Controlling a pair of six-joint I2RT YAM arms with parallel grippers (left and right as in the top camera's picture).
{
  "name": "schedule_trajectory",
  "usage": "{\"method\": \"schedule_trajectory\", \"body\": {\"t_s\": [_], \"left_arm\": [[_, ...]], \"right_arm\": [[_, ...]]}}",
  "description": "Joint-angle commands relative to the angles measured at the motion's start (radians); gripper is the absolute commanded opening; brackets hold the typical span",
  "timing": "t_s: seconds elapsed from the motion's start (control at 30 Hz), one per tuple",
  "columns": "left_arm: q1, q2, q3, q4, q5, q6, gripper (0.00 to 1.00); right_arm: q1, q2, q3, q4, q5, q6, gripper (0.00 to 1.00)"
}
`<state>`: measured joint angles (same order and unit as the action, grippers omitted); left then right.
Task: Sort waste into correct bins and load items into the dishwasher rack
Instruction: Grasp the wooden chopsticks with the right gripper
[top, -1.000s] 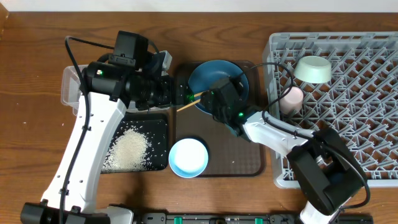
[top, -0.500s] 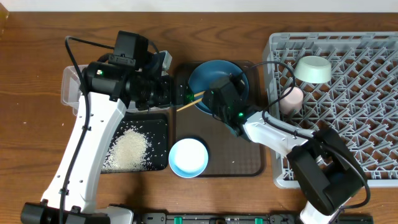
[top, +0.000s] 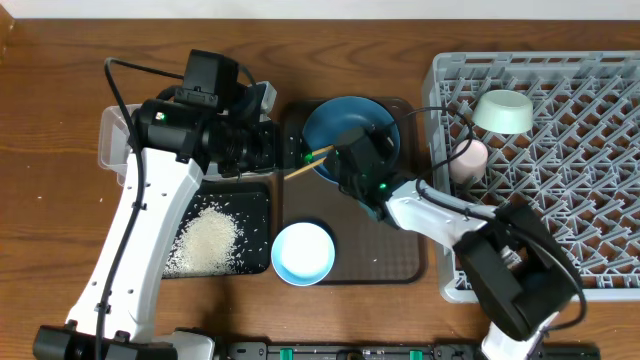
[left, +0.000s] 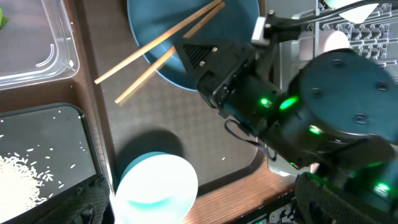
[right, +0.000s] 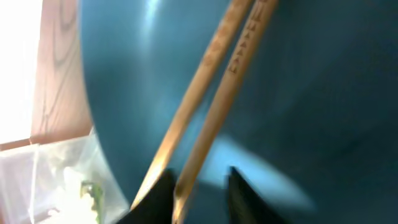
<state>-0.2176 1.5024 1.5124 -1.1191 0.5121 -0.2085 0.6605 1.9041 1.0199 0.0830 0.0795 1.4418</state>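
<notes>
Dark-blue plate (top: 345, 120) on the brown serving tray (top: 390, 260), its near side hidden from overhead by the right hand (right: 200, 199), fingertips (right: 155, 202) spread either side of the blurred ends of two wooden chopsticks (right: 227, 93), not pinching them. Left hand (left: 202, 208) spread wide above the tray, only dark fingertips showing, cut off at the frame's bottom corners. Clear tub (left: 37, 50) largely masked by the left arm (top: 150, 230); rice (top: 208, 238) on the black tray (top: 255, 205).
</notes>
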Motion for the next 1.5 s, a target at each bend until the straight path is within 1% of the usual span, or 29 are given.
{"method": "schedule_trajectory", "body": {"t_s": [0.0, 0.1, 0.23, 0.37, 0.47, 0.57, 0.77, 0.8, 0.9, 1.0, 1.13, 1.17, 1.33, 1.47], "left_arm": [[0.003, 0.001, -0.005, -0.002, -0.009, 0.009, 0.98], [0.003, 0.001, -0.005, -0.002, -0.009, 0.009, 0.98], [0.003, 0.001, -0.005, -0.002, -0.009, 0.009, 0.98], [0.003, 0.001, -0.005, -0.002, -0.009, 0.009, 0.98], [0.003, 0.001, -0.005, -0.002, -0.009, 0.009, 0.98], [0.003, 0.001, -0.005, -0.002, -0.009, 0.009, 0.98], [0.003, 0.001, -0.005, -0.002, -0.009, 0.009, 0.98], [0.003, 0.001, -0.005, -0.002, -0.009, 0.009, 0.98], [0.003, 0.001, -0.005, -0.002, -0.009, 0.009, 0.98], [0.003, 0.001, -0.005, -0.002, -0.009, 0.009, 0.98], [0.003, 0.001, -0.005, -0.002, -0.009, 0.009, 0.98], [0.003, 0.001, -0.005, -0.002, -0.009, 0.009, 0.98], [0.003, 0.001, -0.005, -0.002, -0.009, 0.009, 0.98], [0.003, 0.001, -0.005, -0.002, -0.009, 0.009, 0.98]], "right_arm": [[0.008, 0.025, -0.002, 0.012, 0.029, -0.011, 0.17], [0.008, 0.024, -0.002, 0.042, 0.029, -0.082, 0.14], [0.008, 0.016, -0.002, 0.057, 0.028, -0.117, 0.15], [0.008, -0.023, -0.002, 0.055, 0.028, -0.218, 0.14], [0.008, -0.067, -0.002, 0.042, 0.029, -0.301, 0.10], [0.005, -0.127, -0.002, -0.011, 0.029, -0.374, 0.01], [-0.023, -0.274, -0.002, -0.183, 0.029, -0.558, 0.01], [-0.028, -0.292, -0.002, -0.209, 0.029, -0.570, 0.01], [-0.038, -0.334, -0.002, -0.264, 0.018, -0.562, 0.01], [-0.039, -0.341, -0.002, -0.266, 0.001, -0.501, 0.14], [-0.035, -0.307, -0.002, -0.284, -0.002, -0.335, 0.32], [-0.034, -0.293, -0.002, -0.284, -0.002, -0.317, 0.33], [-0.031, -0.187, -0.002, -0.281, -0.002, -0.259, 0.33], [-0.031, -0.100, -0.002, -0.224, -0.002, -0.219, 0.31]]}}
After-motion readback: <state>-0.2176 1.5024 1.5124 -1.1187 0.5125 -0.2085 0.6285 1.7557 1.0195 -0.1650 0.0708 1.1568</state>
